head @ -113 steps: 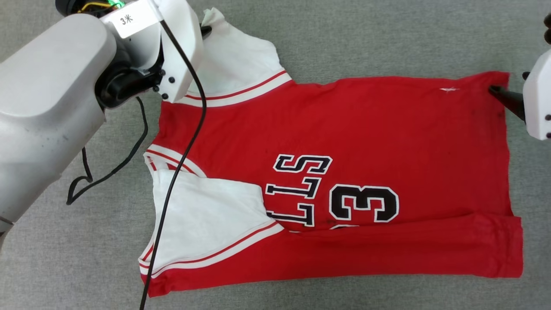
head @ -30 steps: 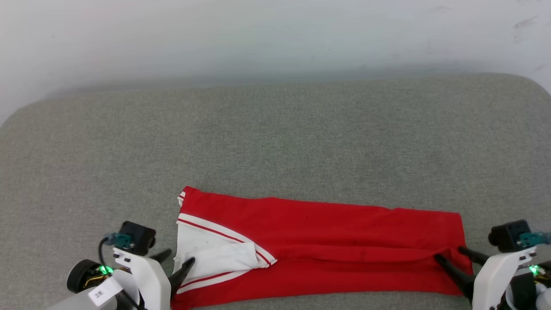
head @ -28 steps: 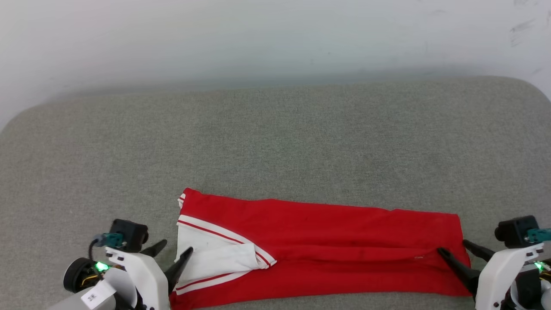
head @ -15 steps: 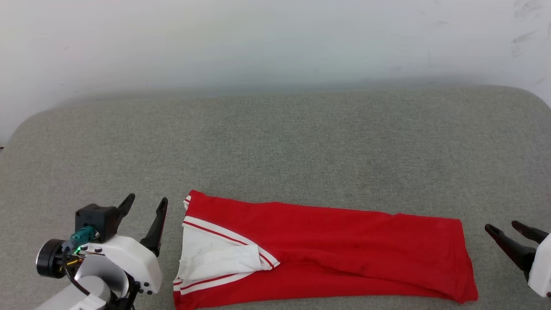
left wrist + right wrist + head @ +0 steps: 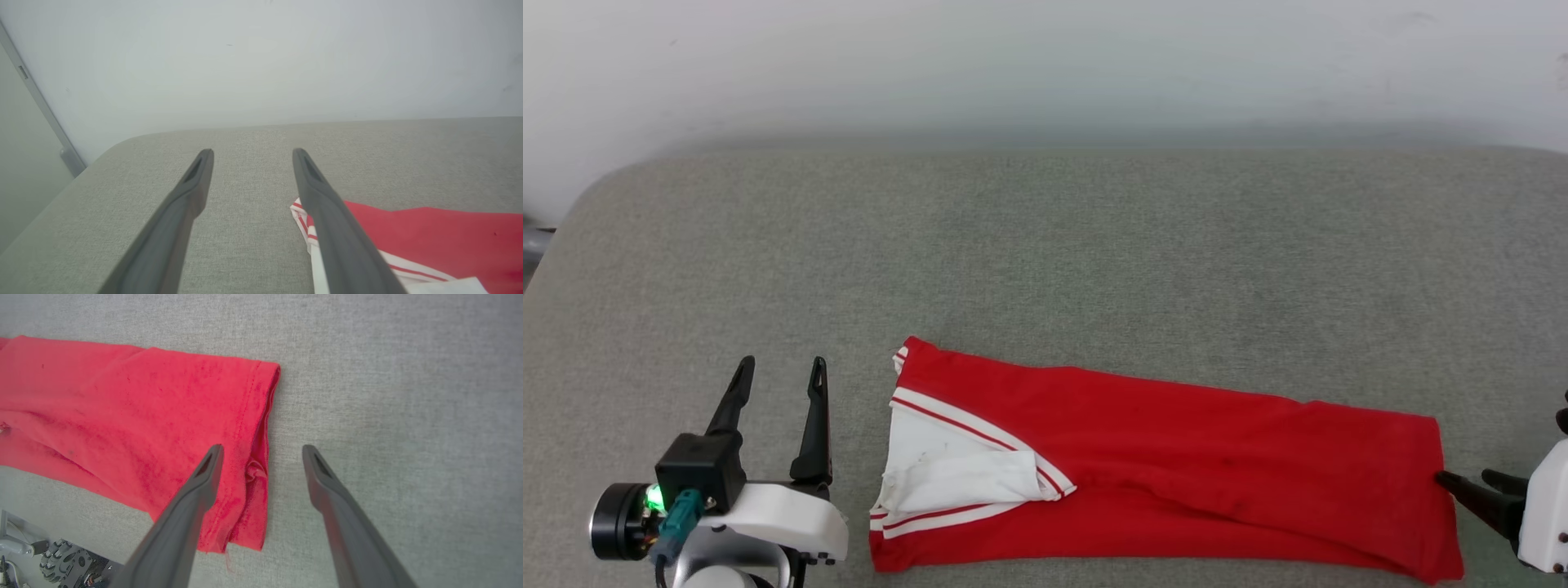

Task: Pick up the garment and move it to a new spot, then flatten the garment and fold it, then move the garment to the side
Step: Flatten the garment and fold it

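The garment (image 5: 1176,474) is seen lying flat on the grey fabric surface (image 5: 1045,245), near its front edge, folded into one long red strip. At its left end a white sleeve (image 5: 964,482) with red-white striped trim is laid on top of the red cloth; the right end is plain red, with a small wrinkle at the hem.

The left gripper (image 5: 781,366) is held with its jaws wide open, and nothing is found between them. In the head view it is placed just beside the sleeve end of the garment, apart from it, with grey surface visible between. In the left wrist view the striped trim is partly covered by one finger (image 5: 327,212), but no contact can be confirmed there.

The right gripper (image 5: 1462,475) is also kept with its jaws wide open, and nothing is gripped. In the right wrist view the hem edge is seen between the two fingers: one is placed over the red cloth, the other over the bare grey surface. Whether the cloth is touched cannot be told.
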